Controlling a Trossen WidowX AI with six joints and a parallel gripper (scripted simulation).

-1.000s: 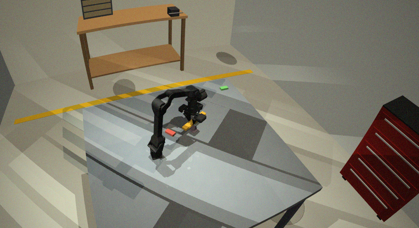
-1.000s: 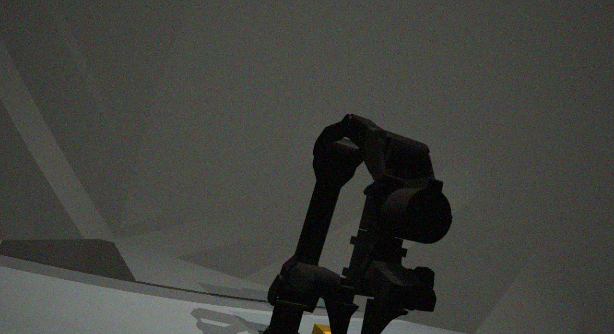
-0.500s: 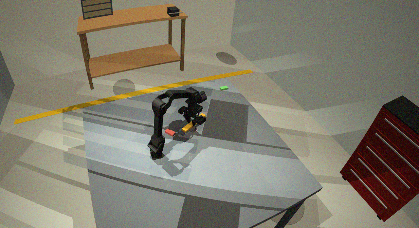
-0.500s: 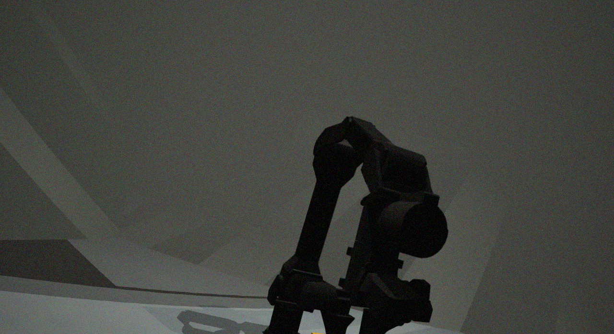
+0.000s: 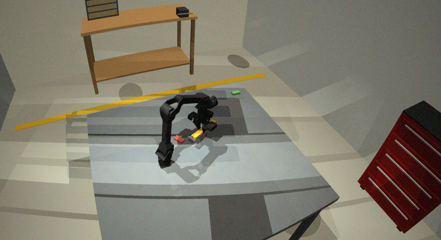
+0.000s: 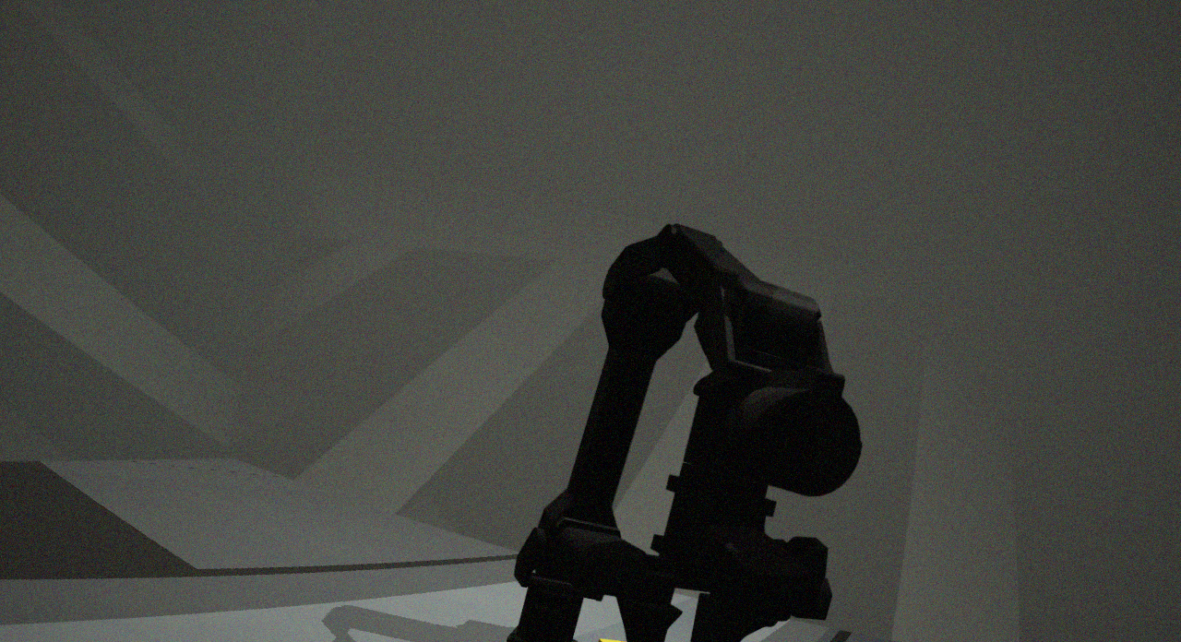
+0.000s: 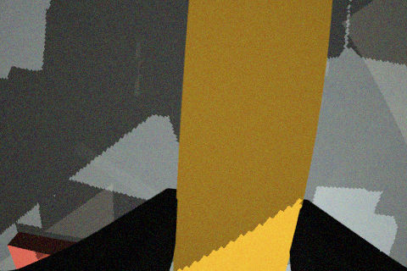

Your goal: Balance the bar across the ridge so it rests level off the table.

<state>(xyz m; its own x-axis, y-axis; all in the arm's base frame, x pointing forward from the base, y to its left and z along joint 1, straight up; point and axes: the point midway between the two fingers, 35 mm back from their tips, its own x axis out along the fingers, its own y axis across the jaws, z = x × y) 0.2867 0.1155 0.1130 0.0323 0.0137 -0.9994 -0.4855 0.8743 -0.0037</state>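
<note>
The yellow bar [image 5: 196, 134] [image 7: 254, 93] runs between the black fingers of my gripper [image 5: 202, 130] [image 7: 236, 208], which is shut on it near its middle. Both ends of the bar stick out past the fingers. In the exterior view, only a sliver of the bar [image 6: 611, 640] shows at the bottom edge, and the fingertips are cut off. The ridge is mostly hidden under the bar and gripper; a small dark purplish part of the ridge [image 5: 205, 136] shows just below the fingers in the top view. I cannot tell whether the bar touches the ridge or is level.
A red block [image 5: 178, 139] [image 7: 23, 259] lies on the table [image 5: 147, 189] between the arm's base and the bar's near end. A green block [image 5: 235, 92] lies near the table's far corner. A wooden workbench [image 5: 138, 18] and a red drawer cabinet [image 5: 397, 183] stand beyond the table.
</note>
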